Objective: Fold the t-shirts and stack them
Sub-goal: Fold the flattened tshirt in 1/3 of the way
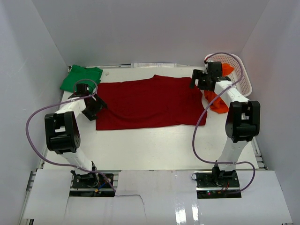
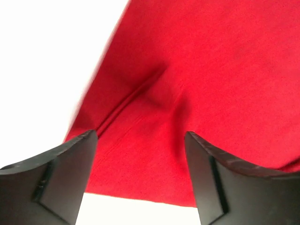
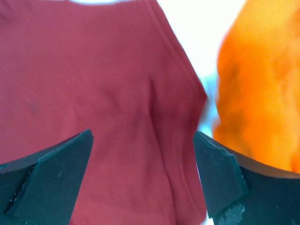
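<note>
The dark red t-shirt lies spread flat across the middle of the table. My left gripper is open over its left edge; the left wrist view shows red cloth between the open fingers. My right gripper is open over the shirt's far right corner; the right wrist view shows red cloth between its fingers. The green t-shirt lies folded at the far left. The orange t-shirt is crumpled at the right, also in the right wrist view.
A white lattice basket stands at the far right corner, with orange cloth hanging over its rim. White walls close in the table on three sides. Purple cables loop from both arms.
</note>
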